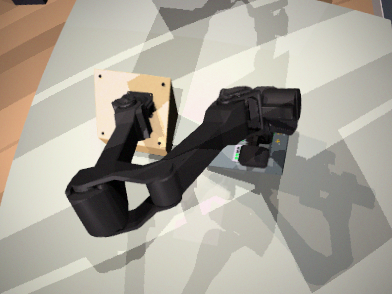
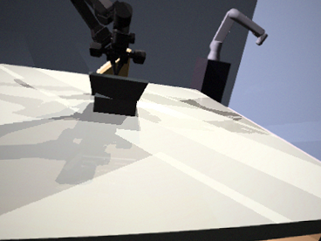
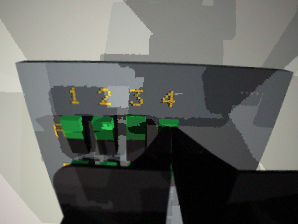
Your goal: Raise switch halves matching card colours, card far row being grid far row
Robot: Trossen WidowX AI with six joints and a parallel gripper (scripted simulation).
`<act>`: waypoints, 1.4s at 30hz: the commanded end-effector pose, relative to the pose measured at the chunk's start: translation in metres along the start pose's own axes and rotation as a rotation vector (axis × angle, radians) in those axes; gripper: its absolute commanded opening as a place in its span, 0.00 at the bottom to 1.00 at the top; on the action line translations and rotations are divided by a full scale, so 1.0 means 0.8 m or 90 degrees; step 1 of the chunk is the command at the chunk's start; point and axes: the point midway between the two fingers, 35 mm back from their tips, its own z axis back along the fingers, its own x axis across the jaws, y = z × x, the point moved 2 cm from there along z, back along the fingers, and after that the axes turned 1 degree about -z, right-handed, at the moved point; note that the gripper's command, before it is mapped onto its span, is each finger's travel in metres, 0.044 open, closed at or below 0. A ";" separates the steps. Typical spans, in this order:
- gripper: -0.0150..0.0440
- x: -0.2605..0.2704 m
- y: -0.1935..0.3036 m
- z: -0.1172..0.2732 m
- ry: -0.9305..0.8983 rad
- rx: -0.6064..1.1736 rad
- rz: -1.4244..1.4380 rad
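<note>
The black parallel-jaw gripper point(image 1: 254, 155) point(image 2: 116, 73) point(image 3: 169, 132) has its fingers pressed together with nothing between them, and their tips are at the switch in column 4 of row A. In the wrist view the tips overlap that green-ended rocker switch point(image 3: 168, 123), leaving only a green strip of it visible above them; whether they touch it cannot be told. The slanted grey switch panel point(image 1: 280, 155) point(image 2: 119, 86) point(image 3: 250, 107) lies under the gripper on the pale, shadow-streaked table point(image 1: 210, 260) point(image 2: 202, 187) point(image 3: 20, 30). Yellow numerals 1 to 4 run along its far part, and a yellow letter A marks the row below them. To the left of the tips in the wrist view stand three more rocker switches of row A: the green-and-dark switch in column 1 point(image 3: 72, 126), the green-and-dark switch in column 2 point(image 3: 104, 127) and the green-and-dark switch in column 3 point(image 3: 136, 127), each showing its green half. Green slivers of the next row show just above the dark finger body, which hides the rest of the grid. The small card cannot be made out. The black jointed arm point(image 1: 200, 140) point(image 2: 100, 31) reaches across from the light wooden base plate point(image 1: 106, 120) point(image 2: 107, 68), which has dark holes at its corners. Beyond the table in the exterior view, a pale grey jointed arm point(image 2: 223, 29) stands on a dark box-shaped pedestal point(image 2: 216, 79).
</note>
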 end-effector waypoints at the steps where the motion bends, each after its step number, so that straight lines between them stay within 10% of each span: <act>1: 0.25 0.001 0.000 -0.001 -0.002 0.000 0.003; 42: 0.25 0.028 0.055 0.075 -0.005 -0.015 0.003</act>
